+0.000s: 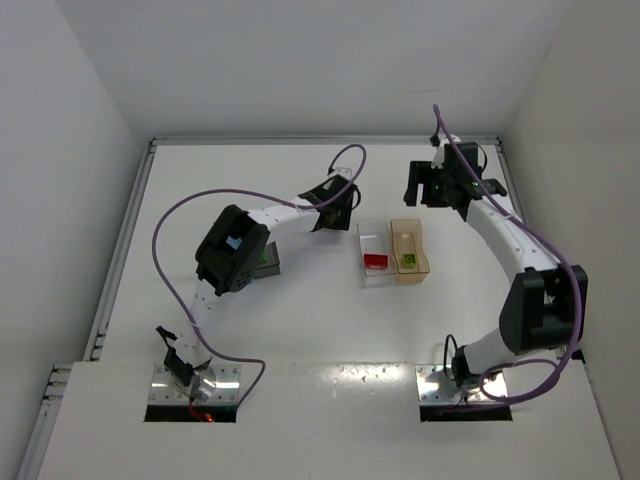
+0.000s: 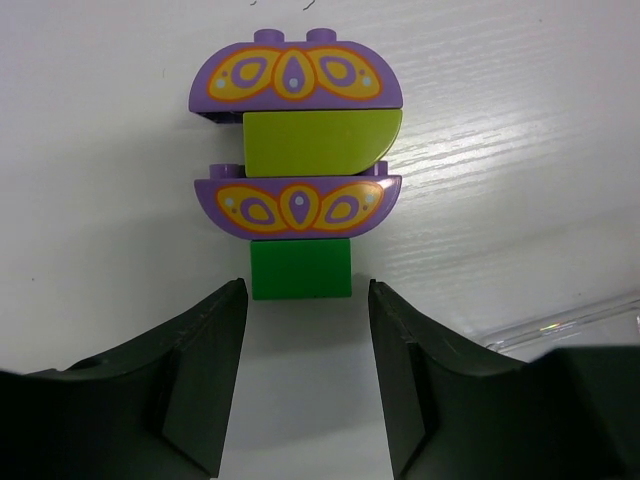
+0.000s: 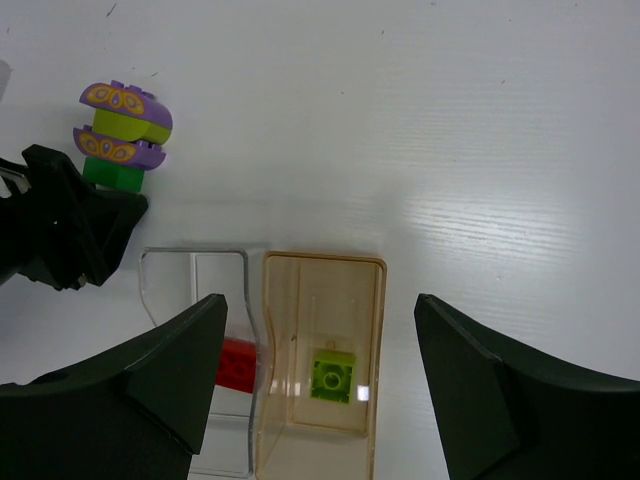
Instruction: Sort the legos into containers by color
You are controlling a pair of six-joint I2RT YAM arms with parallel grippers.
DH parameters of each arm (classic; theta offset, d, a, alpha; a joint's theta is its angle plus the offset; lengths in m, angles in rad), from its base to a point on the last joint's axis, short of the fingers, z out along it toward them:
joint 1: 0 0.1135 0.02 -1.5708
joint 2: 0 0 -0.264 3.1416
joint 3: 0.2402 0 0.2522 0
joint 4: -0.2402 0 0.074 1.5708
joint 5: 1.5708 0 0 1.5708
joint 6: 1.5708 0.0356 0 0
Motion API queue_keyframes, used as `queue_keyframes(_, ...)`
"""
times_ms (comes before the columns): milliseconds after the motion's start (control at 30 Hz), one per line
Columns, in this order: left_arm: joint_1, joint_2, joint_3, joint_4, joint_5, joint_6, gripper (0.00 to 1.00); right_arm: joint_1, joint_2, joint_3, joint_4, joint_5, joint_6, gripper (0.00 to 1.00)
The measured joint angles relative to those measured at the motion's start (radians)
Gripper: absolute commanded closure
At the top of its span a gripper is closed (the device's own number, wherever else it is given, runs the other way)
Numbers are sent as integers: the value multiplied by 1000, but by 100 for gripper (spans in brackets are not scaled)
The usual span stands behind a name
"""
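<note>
A small stack of legos lies on the white table in the left wrist view: a purple patterned brick (image 2: pixel 297 75), a yellow-green one (image 2: pixel 320 142), a second purple one (image 2: pixel 298 205) and a green one (image 2: pixel 301 268). My left gripper (image 2: pixel 306 302) is open, its fingertips just short of the green brick, nothing between them. The stack also shows in the right wrist view (image 3: pixel 120 135). My right gripper (image 3: pixel 320 310) is open and empty above the tan-orange bin (image 3: pixel 325 265), which holds a yellow-green brick (image 3: pixel 333 375). The clear bin (image 3: pixel 195 262) beside it holds a red brick (image 3: pixel 238 365).
In the top view the clear bin (image 1: pixel 370 232) and tan-orange bin (image 1: pixel 408 228) stand side by side mid-table between my left gripper (image 1: pixel 340 205) and right gripper (image 1: pixel 455 192). The dark grey bin (image 1: pixel 268 265) sits partly under the left arm. The light blue bin is mostly hidden under the left arm.
</note>
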State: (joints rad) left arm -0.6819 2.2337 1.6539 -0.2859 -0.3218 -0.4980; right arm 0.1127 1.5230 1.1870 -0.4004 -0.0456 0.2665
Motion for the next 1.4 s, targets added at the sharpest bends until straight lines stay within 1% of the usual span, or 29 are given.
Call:
queue_keyframes(400,7,27,55,-6,-9,-12,43,0,11,-1,1,-18,0,24)
queue_keyframes(500,10,35,82,-5,-17,-12,44,0,15,-3,0,-20,0,24)
queue_keyframes(633,13,50,93,-2,-19,-13,51,0,16,-8,0,-29,0,24)
queue_keyframes(667,15,55,94,-1,-19,-12,51,0,16,-8,0,-31,0,24)
queue_keyframes(767,22,69,94,-4,-19,-12,60,0,17,-9,0,-37,0,24)
queue_keyframes(800,24,71,94,0,-19,-12,69,0,18,-9,0,-37,0,24)
queue_keyframes(867,27,71,94,2,-19,-8,79,0,19,-9,0,-39,0,24)
queue_keyframes(933,29,71,93,2,-18,-8,92,0,21,-9,0,-40,0,24)
queue_keyframes(1033,29,66,79,17,-7,5,100,0,25,-9,0,-50,0,24)
queue_keyframes(1100,30,42,35,47,24,38,100,0,27,-9,0,-77,0,24)
queue_keyframes(1200,31,-75,-127,68,100,130,100,-1,30,-9,0,-171,-2,22)
queue_keyframes(1300,36,-265,-353,101,212,248,100,-1,44,-9,-1,-294,-2,22)
queue_keyframes(1333,40,-353,-434,99,248,289,100,-1,50,-8,0,-327,-1,22)
queue_keyframes(1400,50,-501,-536,88,311,357,100,-1,71,-5,-5,-415,0,22)
